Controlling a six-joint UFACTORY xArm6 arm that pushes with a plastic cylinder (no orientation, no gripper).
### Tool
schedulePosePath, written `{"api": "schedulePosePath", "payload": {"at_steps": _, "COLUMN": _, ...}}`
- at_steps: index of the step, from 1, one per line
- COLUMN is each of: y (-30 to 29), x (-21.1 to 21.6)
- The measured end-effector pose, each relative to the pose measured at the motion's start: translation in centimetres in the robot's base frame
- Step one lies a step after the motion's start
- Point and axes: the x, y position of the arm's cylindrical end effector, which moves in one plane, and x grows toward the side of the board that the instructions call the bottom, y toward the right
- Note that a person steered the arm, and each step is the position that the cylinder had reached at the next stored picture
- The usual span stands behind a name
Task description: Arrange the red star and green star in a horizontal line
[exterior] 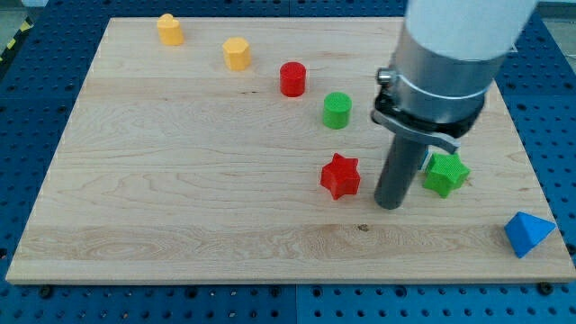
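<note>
The red star (340,175) lies on the wooden board (180,180), right of its middle. The green star (445,174) lies further to the view's right at about the same height, just right of the rod. My tip (389,205) rests on the board between the two stars, a little below their line. It stands close to the green star's left side and a short gap right of the red star.
A green cylinder (337,110) and a red cylinder (292,79) sit above the red star. Two orange-yellow blocks (237,54) (170,30) lie toward the top left. A blue triangular block (526,234) sits at the board's bottom right edge.
</note>
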Motion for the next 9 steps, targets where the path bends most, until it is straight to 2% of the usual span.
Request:
{"api": "schedulePosePath", "payload": {"at_steps": 1, "y": -0.1, "x": -2.1}}
{"api": "schedulePosePath", "payload": {"at_steps": 2, "y": -1.5, "x": -2.5}}
{"api": "schedulePosePath", "payload": {"at_steps": 3, "y": -2.0, "x": -1.0}}
{"api": "schedulePosePath", "payload": {"at_steps": 5, "y": -2.0, "x": -2.6}}
{"api": "schedulePosePath", "payload": {"at_steps": 8, "y": 7.8, "x": -2.6}}
{"api": "schedulePosePath", "payload": {"at_steps": 9, "y": 9.1, "x": -1.4}}
